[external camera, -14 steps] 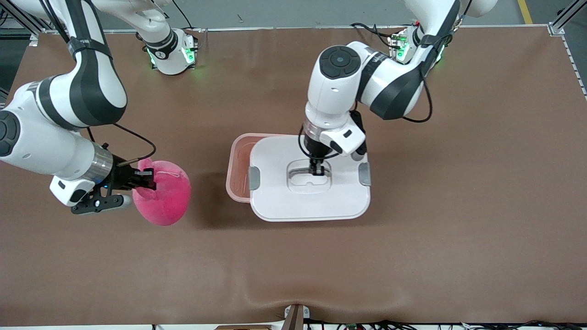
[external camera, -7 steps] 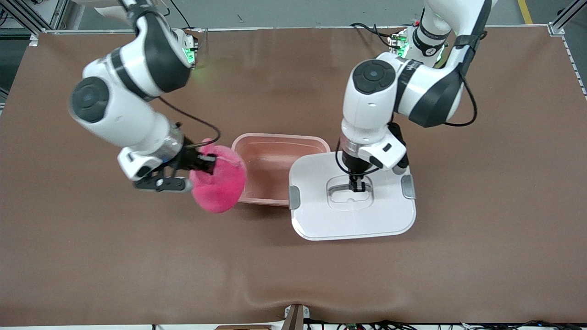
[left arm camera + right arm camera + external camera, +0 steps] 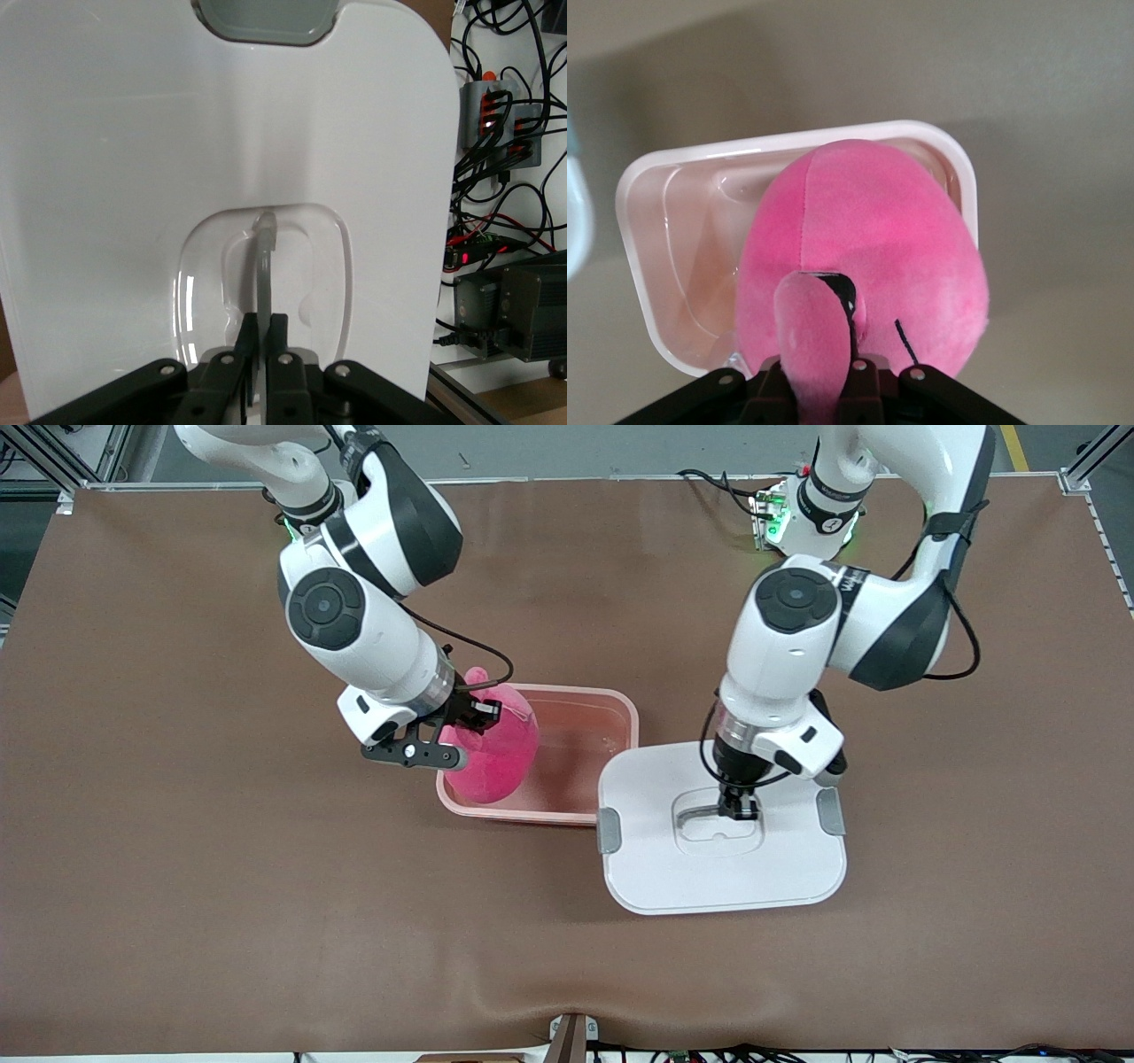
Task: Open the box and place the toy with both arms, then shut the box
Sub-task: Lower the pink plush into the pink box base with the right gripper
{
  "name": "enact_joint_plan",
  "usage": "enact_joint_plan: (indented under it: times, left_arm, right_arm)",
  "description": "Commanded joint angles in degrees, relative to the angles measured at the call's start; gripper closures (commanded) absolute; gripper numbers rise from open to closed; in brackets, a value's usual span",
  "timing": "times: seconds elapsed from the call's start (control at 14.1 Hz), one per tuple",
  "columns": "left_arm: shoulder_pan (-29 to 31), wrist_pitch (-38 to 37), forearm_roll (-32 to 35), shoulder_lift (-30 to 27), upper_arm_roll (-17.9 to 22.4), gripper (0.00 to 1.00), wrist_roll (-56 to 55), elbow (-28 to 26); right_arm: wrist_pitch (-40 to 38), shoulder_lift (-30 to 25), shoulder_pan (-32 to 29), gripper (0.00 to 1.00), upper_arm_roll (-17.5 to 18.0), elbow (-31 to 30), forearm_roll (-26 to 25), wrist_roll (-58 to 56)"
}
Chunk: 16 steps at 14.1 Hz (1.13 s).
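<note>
The pink box (image 3: 589, 708) stands open in the middle of the table. My right gripper (image 3: 469, 713) is shut on the hot-pink plush toy (image 3: 496, 753) and holds it over the box's end toward the right arm; in the right wrist view the toy (image 3: 868, 257) hangs above the open box (image 3: 664, 230). My left gripper (image 3: 737, 808) is shut on the clear handle of the white lid (image 3: 722, 868), held beside the box, over the table toward the left arm's end. In the left wrist view the fingers (image 3: 251, 341) pinch the handle (image 3: 264, 266) in the lid's recess.
The brown table mat (image 3: 266, 921) spreads all round. The lid's grey clips (image 3: 609, 830) sit at its two ends. Cables and electronics (image 3: 496, 115) show past the lid's edge in the left wrist view.
My right arm has swung the toy from beside the box to over the box. My left arm has carried the lid farther toward the left arm's end, uncovering most of the box.
</note>
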Motion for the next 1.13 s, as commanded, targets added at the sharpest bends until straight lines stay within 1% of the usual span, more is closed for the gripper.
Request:
enact_joint_plan:
  times: [0.0,0.21,0.43,0.57,0.78,0.92,1.06]
  left_arm:
    - [1.8,2.2,1.1,-4.2,-0.7,1.00,2.6,-5.6]
    - [2.9,2.3,1.2,-4.3,-0.9,1.00,4.0,-6.6]
    - [4.5,2.5,1.2,-5.1,-1.0,1.00,5.9,-7.4]
    - [6.0,4.1,0.6,-6.4,-1.1,1.00,8.7,-9.4]
    - [6.6,7.7,0.6,-7.9,-1.0,1.00,9.0,-13.2]
    - [7.7,9.3,0.5,-8.6,-1.1,1.00,10.8,-14.5]
    - [7.8,9.4,0.4,-8.7,-1.1,1.00,11.8,-14.9]
  right_arm:
    - [-0.8,1.1,1.0,1.00,-0.6,1.7,0.9,2.3]
    - [-0.8,1.8,1.7,1.00,-0.6,1.4,0.8,3.1]
    - [-0.7,3.7,1.6,1.00,-0.7,1.4,0.7,3.3]
    - [-0.9,4.8,1.4,1.00,-0.7,1.3,0.7,3.3]
    - [-0.6,7.0,1.2,1.00,-0.8,1.3,0.5,3.3]
    - [-0.3,8.4,1.3,1.00,-0.9,1.4,-0.3,3.2]
    - [-0.3,9.8,1.7,1.00,-0.9,1.4,-2.5,3.4]
